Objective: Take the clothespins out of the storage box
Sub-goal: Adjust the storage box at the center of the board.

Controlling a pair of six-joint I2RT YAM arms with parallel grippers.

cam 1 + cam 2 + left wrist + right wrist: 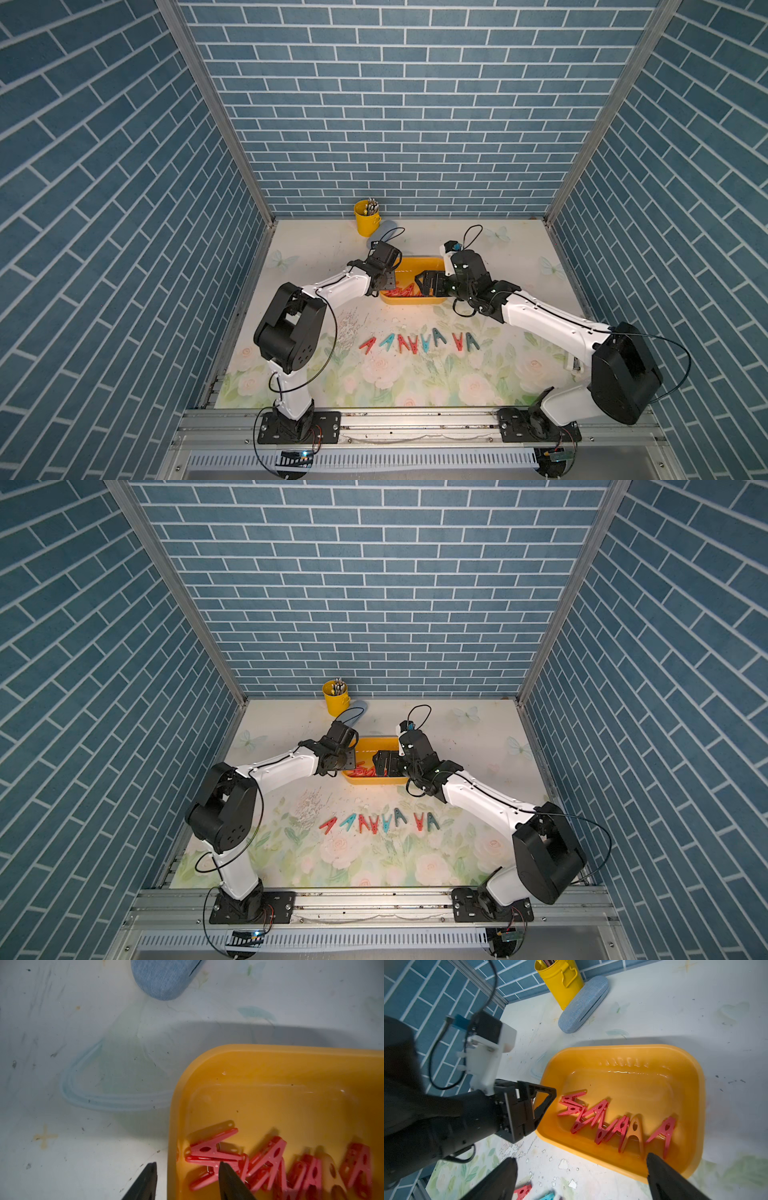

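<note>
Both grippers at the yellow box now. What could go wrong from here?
1. The left gripper straddles the storage box wall, one finger outside: closing may pinch the rim and drag the box.
2. The red clothespins overlap in a heap, so one grasp may lift several or drop one.
3. The right gripper, open, hangs at the same box; the two could collide.

My left claw (187, 1165) and right claw (581, 1157) are black; the tray (612, 1049) is orange-yellow, the pegs (600, 1124) red, one orange peg (634, 1130); the tablecloth (415, 382) is flowered.
</note>
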